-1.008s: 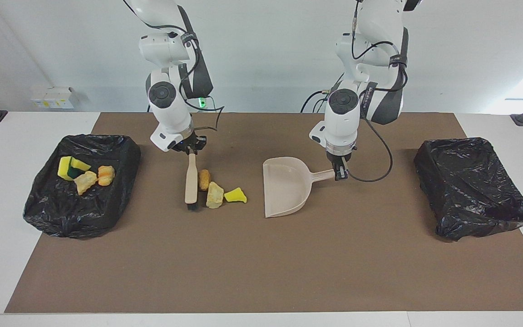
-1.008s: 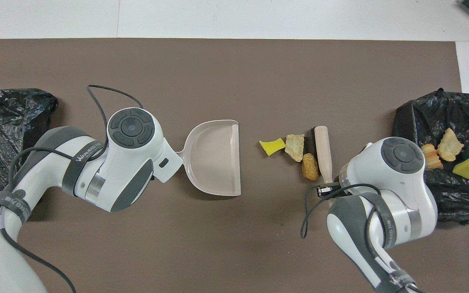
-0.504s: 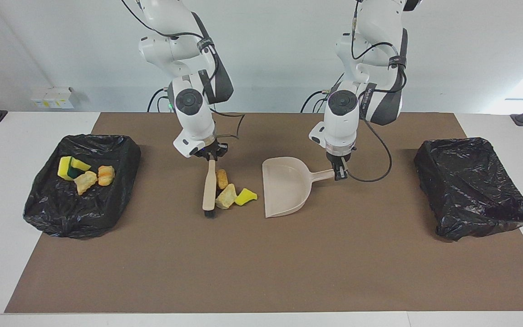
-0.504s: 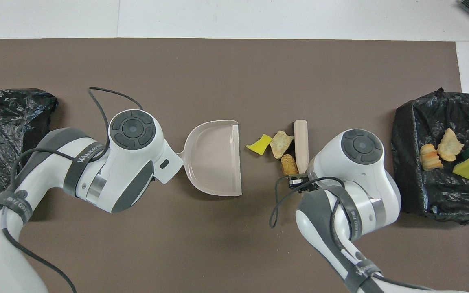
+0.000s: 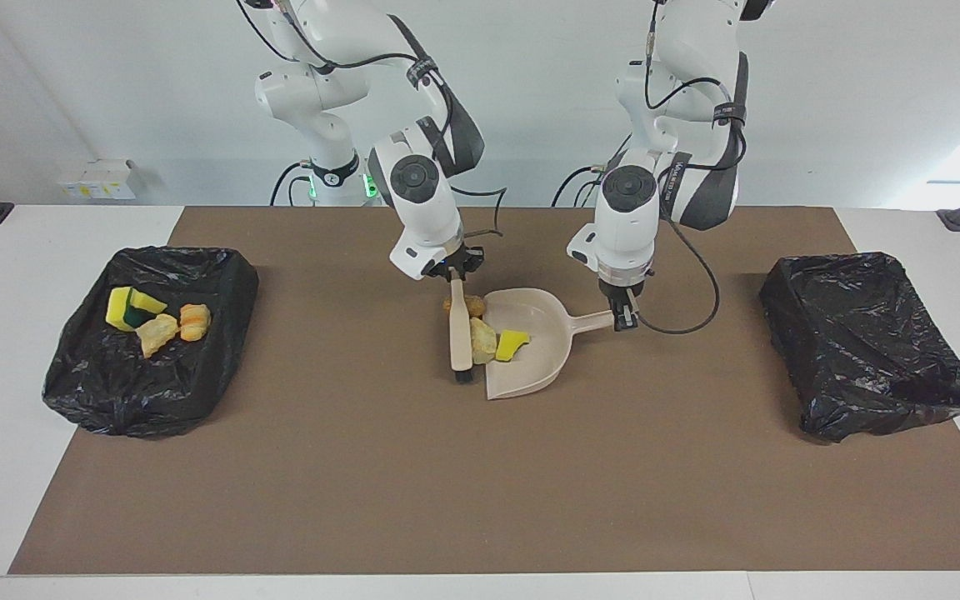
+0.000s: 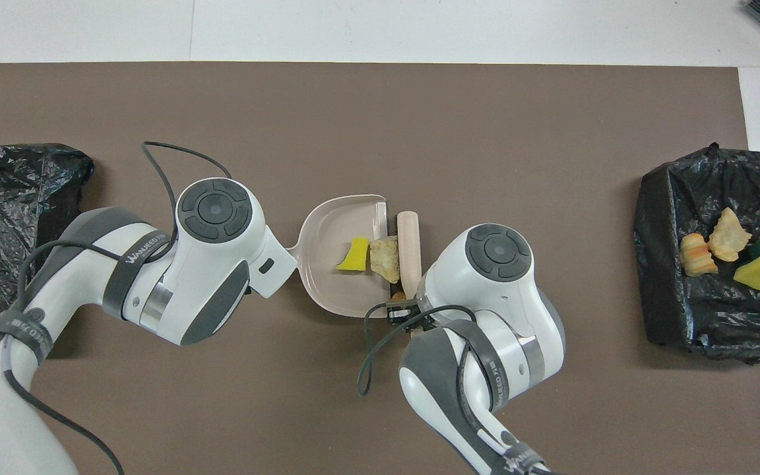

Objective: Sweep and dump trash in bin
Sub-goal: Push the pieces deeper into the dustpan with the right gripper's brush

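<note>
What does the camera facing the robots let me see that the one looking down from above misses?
Only the facing view shows the left gripper shut on the dustpan's handle, most of the orange-brown lump at the pan's mouth, and the white wall.

Only the overhead view shows the brush lined up along the pan's open edge, seen from straight above.

Both show the right gripper gripping the brush, the yellow sponge piece and tan foam chunk inside the dustpan, and four scraps in the black-lined bin.

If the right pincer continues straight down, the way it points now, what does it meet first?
The right pincer already grips the brush handle; below it, probably the orange-brown lump at the dustpan's mouth, though depth is unclear.
</note>
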You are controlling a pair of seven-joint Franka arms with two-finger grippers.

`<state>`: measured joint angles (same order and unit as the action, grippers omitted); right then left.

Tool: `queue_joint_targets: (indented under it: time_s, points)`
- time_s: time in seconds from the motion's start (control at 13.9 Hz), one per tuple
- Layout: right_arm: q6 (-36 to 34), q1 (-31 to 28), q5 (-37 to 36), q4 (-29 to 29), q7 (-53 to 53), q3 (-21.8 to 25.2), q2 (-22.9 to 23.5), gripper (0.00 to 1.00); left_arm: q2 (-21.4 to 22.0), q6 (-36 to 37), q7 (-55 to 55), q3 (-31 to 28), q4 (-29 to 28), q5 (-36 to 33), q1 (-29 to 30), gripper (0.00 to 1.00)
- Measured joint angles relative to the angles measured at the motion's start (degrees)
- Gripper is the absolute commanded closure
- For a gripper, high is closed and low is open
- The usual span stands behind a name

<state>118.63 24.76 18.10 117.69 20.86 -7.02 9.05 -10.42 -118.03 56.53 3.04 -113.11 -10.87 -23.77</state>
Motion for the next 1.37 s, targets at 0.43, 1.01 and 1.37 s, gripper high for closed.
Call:
queue_joint_targets:
  time_s: [0.43,1.01,1.37]
  points:
    - [4.41,2.93,14.43,-1.74,-0.03,-0.05,0.83,1.00,0.00,-0.59,0.00,0.02,-0.09,0.00,0.00,1.00]
    - [-8.72,-0.48,4.93,-2.26,3.71,1.24,-5.85,1.00,0.00,-1.38,0.01,0.02,-0.34,0.00,0.00,1.00]
    - [-9.56,-0.02,0.35,6.79,18.40,0.22,-11.92,1.00,0.00,-1.52,0.02,0.03,-0.44,0.00,0.00,1.00]
